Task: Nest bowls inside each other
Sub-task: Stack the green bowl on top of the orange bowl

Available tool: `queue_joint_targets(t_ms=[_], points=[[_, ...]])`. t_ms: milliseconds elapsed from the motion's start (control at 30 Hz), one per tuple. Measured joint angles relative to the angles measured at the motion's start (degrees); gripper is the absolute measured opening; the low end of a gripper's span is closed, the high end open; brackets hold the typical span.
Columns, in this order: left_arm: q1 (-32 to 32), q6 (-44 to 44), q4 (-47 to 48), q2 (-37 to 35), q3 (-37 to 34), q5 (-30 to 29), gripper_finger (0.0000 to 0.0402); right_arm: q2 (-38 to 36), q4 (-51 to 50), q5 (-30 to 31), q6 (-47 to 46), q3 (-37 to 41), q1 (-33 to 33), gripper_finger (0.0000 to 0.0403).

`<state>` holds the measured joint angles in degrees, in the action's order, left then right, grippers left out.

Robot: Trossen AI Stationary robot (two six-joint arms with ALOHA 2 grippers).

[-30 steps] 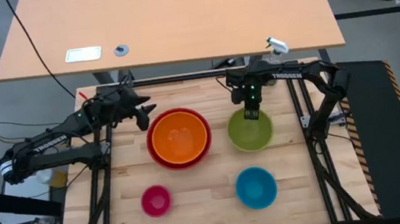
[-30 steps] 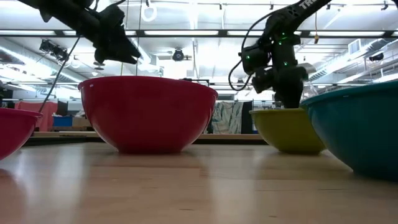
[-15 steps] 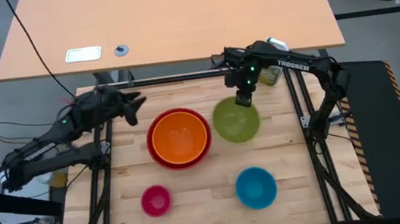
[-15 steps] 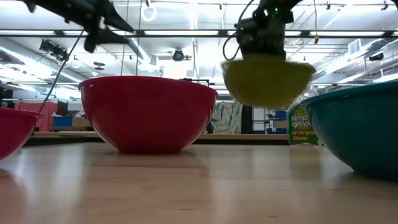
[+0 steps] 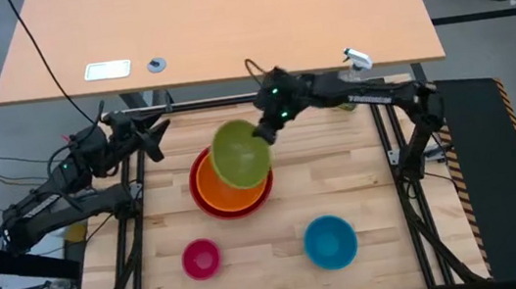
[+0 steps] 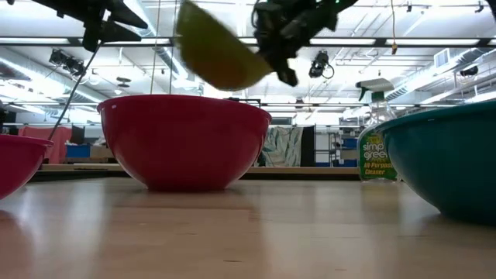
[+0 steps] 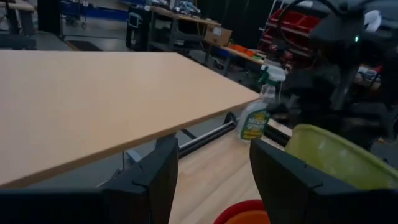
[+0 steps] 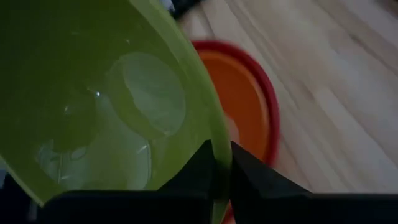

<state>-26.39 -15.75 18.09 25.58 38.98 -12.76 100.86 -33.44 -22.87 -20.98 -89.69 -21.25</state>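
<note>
The green bowl [image 5: 238,154] hangs tilted in the air above the orange bowl [image 5: 232,189], which sits nested in the red bowl [image 5: 199,193]. My right gripper [image 5: 262,132] is shut on the green bowl's rim. The low view shows the green bowl [image 6: 221,54] well above the red bowl [image 6: 184,139]. The pink bowl [image 5: 200,258] and the blue bowl [image 5: 330,240] stand on the table near its front edge. My left gripper [image 5: 154,138] is open and raised at the far left, touching nothing. My right gripper holds the green bowl by its rim [image 8: 219,146], on the side toward the table's right. One finger [image 8: 198,167] is inside the bowl and the other finger [image 8: 250,173] outside. The fingers slant down from the far right. The bowl is lifted clear and steeply tilted.
A clear spray bottle [image 6: 377,151] stands at the table's far right edge. A tan desk [image 5: 214,26] lies beyond the far edge. There is bare wooden tabletop [image 5: 340,169] to the right of the red bowl.
My right gripper has lifted the green bowl off the table at the right and carried it up and toward the left, over the orange bowl, tipping it steeply. My left gripper has drawn back toward the table's left edge and risen, still open.
</note>
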Motion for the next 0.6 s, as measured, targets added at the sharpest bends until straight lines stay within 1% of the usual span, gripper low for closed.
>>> queue_joint_targets(t_ms=[167, 267, 333, 400, 467, 600], points=[[0.0, -0.15, -2.63, 0.76, -0.02, 2.84, 0.0201, 6.45, 8.49, 1.03, -4.81, 0.0, 2.12, 0.0042], [0.0, -1.07, -2.88, 1.1, -0.02, 5.18, 0.0201, 10.16, 8.04, 1.52, -4.48, -0.13, 2.46, 0.005], [0.0, -2.25, -2.86, 1.04, -0.02, 6.98, 0.0201, 11.4, 7.22, 0.48, -3.54, -0.13, 2.32, 0.0064], [0.0, -3.65, -2.85, 1.04, -0.02, 9.2, 0.0201, 11.65, 6.32, -0.63, -3.4, -0.22, 2.11, 0.0088], [0.04, -4.96, -2.84, 1.06, -0.02, 10.68, 0.0201, 11.43, 5.2, -0.96, -2.61, -0.32, 1.94, 0.0121], [0.04, -5.68, -2.82, 1.06, -0.02, 11.02, 0.0201, 10.13, 4.54, -0.93, -1.25, -0.33, 1.57, 0.0198]])
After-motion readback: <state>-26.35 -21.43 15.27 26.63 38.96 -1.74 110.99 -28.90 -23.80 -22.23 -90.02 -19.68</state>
